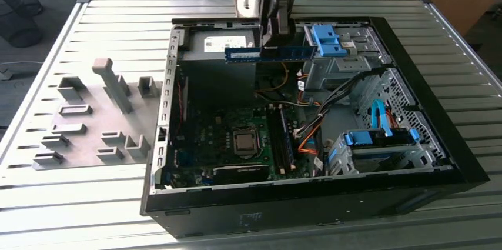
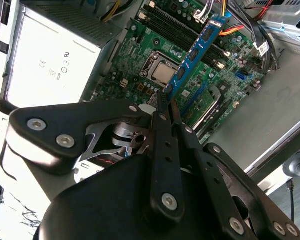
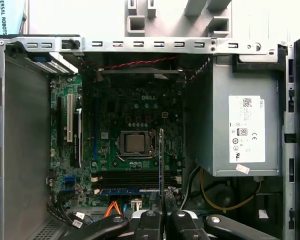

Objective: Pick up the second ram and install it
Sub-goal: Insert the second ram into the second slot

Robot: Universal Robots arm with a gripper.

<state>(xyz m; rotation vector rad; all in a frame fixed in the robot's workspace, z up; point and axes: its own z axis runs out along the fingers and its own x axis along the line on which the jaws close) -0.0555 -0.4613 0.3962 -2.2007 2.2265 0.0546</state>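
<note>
Holding the second ram [image 2: 195, 55] in the hand [image 2: 166, 102], closed narrow on its flat faces. Held edge-down well above the motherboard [image 3: 110, 107], crosswise to the memory slots [image 3: 132, 181], likely for pointing the contact edge at the board.

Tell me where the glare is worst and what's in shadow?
Second wrist view: the power box is washed out white, and the hand gripping the blue memory stick looms dark. Exterior view: the case is shadowed inside. First wrist view: fairly even.
</note>
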